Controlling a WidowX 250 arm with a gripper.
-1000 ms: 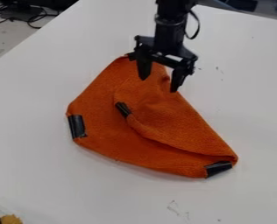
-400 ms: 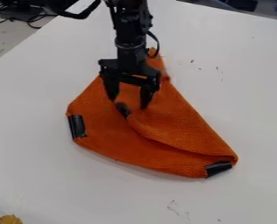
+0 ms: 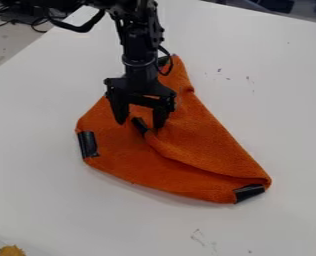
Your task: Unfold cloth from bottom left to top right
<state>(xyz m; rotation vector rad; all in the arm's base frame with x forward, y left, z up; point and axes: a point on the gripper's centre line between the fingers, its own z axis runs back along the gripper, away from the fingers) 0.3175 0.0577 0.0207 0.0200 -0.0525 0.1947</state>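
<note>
We see the fingers (image 3: 160, 116) parted, the black-taped corner (image 3: 140, 126) of the fold lying between their tips. Beneath and around them spreads the orange cloth (image 3: 194, 145), half folded on the surface (image 3: 47, 210); we judge that closing too low could pinch the under layer too and drag everything, while closing too high could let the flat corner slip free.

It looks like a robotics lab: a black robot arm (image 3: 139, 50) hangs over a white desk (image 3: 267, 110), and loose cables (image 3: 35, 26) lie beyond it, upper left of the frame.
</note>
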